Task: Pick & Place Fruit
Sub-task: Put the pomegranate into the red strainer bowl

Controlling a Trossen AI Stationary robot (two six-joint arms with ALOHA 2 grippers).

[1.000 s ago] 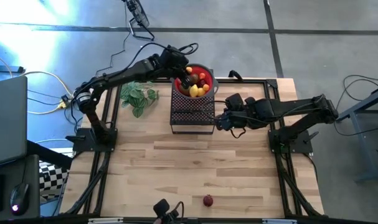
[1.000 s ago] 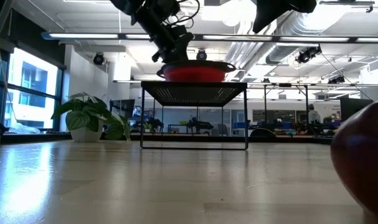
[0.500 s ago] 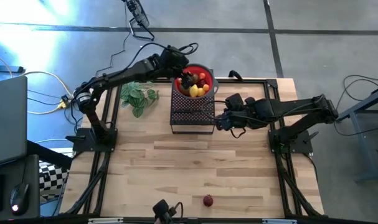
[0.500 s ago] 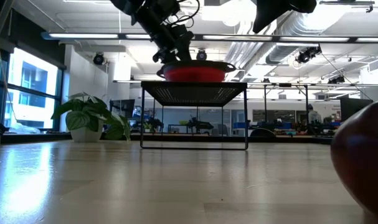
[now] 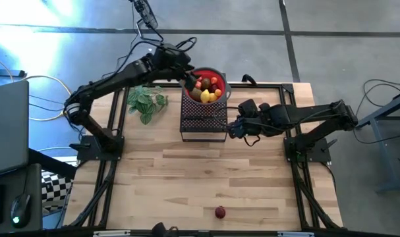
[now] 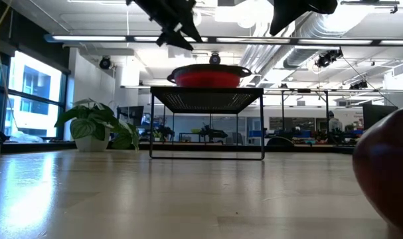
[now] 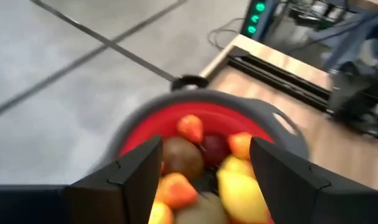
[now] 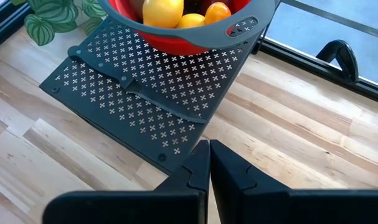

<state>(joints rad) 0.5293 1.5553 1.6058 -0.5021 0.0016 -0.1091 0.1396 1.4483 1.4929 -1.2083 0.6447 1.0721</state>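
A red bowl (image 5: 219,74) with a grey rim holds the fruit (image 5: 207,90): yellow lemons (image 7: 240,186), a brown oval (image 7: 182,158), and orange and dark red pieces. The bowl sits on top of a black perforated stand (image 5: 203,122). My left gripper (image 7: 204,149) hangs open just above the bowl's left rim, with nothing between its fingers. My right gripper (image 8: 208,152) is shut and empty, hovering beside the stand's right edge (image 5: 234,129). One dark red fruit (image 5: 219,212) lies alone near the table's near edge, and shows large in the low view (image 6: 387,172).
A green leafy sprig (image 5: 145,102) lies left of the stand, under my left arm. Black frame rails (image 5: 279,85) run along the table's far and side edges. Open wooden tabletop (image 5: 186,178) stretches between the stand and the lone fruit.
My left gripper has risen up out of the bowl, ending above the rim. The fruit stays in the bowl.
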